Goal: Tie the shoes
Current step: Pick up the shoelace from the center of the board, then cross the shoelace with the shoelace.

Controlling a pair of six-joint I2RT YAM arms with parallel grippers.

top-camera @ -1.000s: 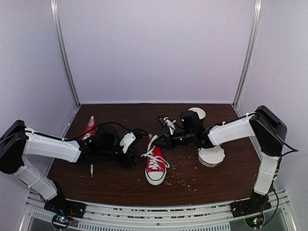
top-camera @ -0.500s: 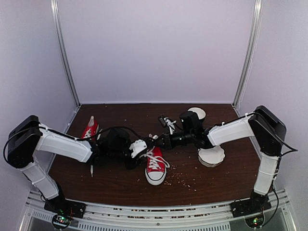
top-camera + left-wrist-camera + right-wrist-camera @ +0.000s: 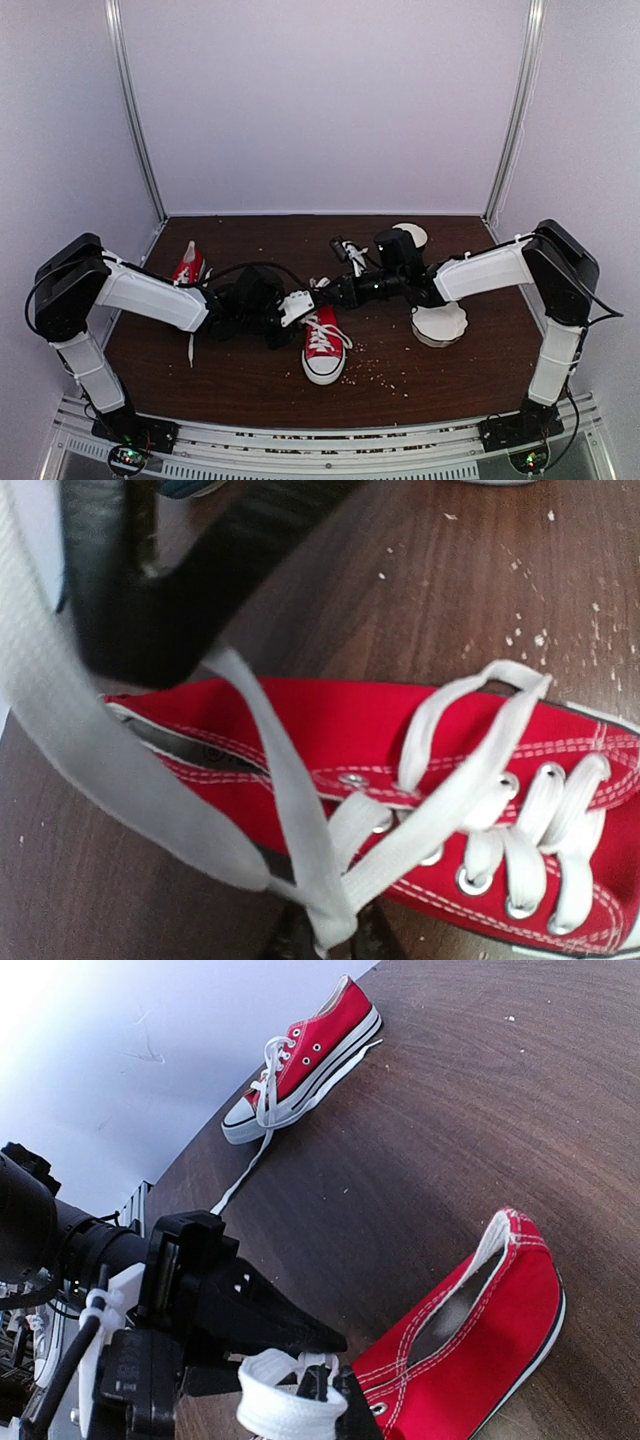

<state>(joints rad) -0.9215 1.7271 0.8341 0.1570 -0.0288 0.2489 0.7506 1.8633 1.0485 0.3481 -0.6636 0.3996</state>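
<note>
One of the shoes (image 3: 323, 346) stands at the table's middle, toe toward me, red with white laces (image 3: 470, 800). The other shoe (image 3: 187, 267) lies at the back left, its lace trailing on the table. My left gripper (image 3: 330, 942) is at the near shoe's ankle end, shut on a gathered bunch of its laces. My right gripper (image 3: 340, 1388) sits just beyond it, shut on a white lace loop (image 3: 285, 1408). In the top view the left gripper (image 3: 305, 303) and the right gripper (image 3: 323, 293) almost touch over the shoe's opening (image 3: 455, 1310).
A white scalloped dish (image 3: 440, 325) lies right of the near shoe under the right arm. A small white round dish (image 3: 411, 234) sits at the back. Pale crumbs (image 3: 385, 375) are scattered over the brown table. Walls close in at the left, back and right.
My left arm has swung right to the near shoe and its jaws have closed on the laces. The right gripper has held its place, still pinching the lace loop.
</note>
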